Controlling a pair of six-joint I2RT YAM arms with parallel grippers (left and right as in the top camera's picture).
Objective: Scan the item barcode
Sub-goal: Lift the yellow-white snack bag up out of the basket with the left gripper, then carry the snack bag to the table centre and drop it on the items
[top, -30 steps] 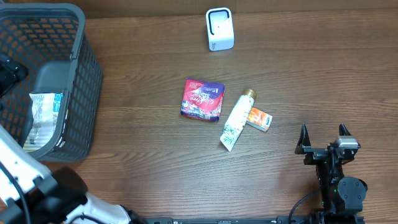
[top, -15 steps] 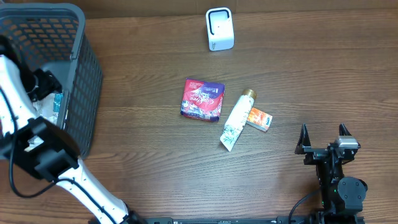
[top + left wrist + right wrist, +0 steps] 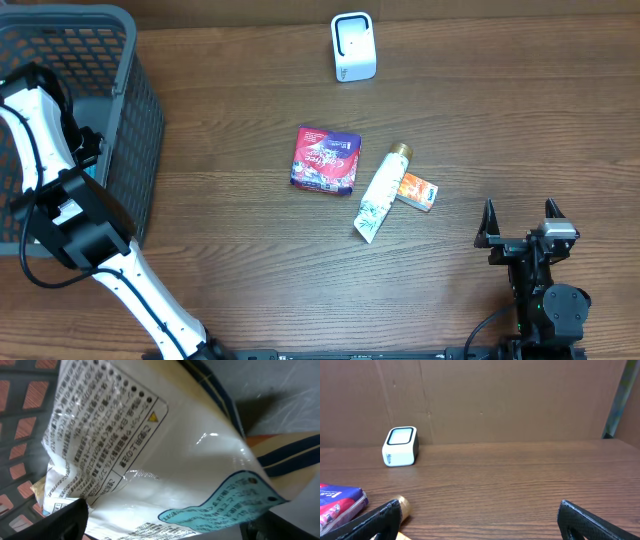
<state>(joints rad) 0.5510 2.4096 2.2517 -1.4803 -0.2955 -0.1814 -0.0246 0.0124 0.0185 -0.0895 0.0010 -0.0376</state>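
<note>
japanese small print, one warning sign
white packet [image 3: 200, 460]: ruled box of japanese print toward ten o'clock, yellow warning triangle [image 3: 151, 417] at its three o'clock corner; red pouch [image 3: 325, 159] lettering too small to read.

Basket wall [image 3: 150, 130] and white packet [image 3: 175, 455] crowd the left tool [image 3: 175, 529] closely.

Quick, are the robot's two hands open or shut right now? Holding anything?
Left gripper: open, right over the white packet in the basket.
Right gripper: open, holding nothing.
</note>
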